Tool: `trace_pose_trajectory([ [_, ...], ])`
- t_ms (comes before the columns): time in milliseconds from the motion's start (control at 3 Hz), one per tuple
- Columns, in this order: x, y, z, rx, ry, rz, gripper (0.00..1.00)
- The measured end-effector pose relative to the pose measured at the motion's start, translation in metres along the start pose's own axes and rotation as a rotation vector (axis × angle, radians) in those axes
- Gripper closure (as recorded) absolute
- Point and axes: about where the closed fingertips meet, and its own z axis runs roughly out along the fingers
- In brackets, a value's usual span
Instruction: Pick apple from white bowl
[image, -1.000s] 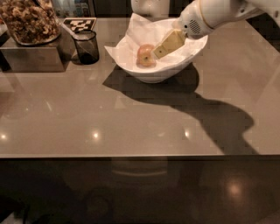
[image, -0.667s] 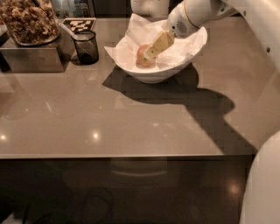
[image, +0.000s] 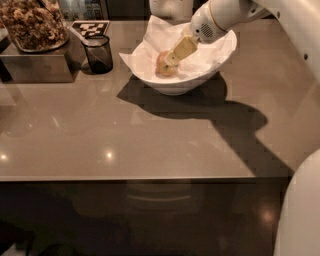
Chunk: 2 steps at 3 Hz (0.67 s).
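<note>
The small yellowish-red apple (image: 160, 65) lies on crumpled white paper inside the large white bowl (image: 176, 88), at the bowl's left side. The bowl stands at the back middle of the brown table. My gripper (image: 173, 58) reaches down into the bowl from the upper right, and its pale yellow tip lies against the apple's right side, hiding part of it. The apple rests in the bowl.
A small dark glass cup (image: 98, 54) stands left of the bowl. A metal box (image: 35, 65) with a heap of snacks on top is at the back left, with a black-and-white tag (image: 90, 27) behind the cup. The table's front edge (image: 125, 177) runs across. My white body (image: 300, 210) fills the lower right.
My arm has swung left and lower into the bowl, bringing the gripper tip from the apple's right onto its side. The apple and bowl have not moved.
</note>
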Motion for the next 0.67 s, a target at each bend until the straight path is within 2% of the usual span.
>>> trace_pose_trajectory([
  [333,0.001,-0.007,0.018,-0.004,-0.001,0.014,0.46],
  [667,-0.002,-0.018,0.038,-0.013,0.006,0.009,0.31],
])
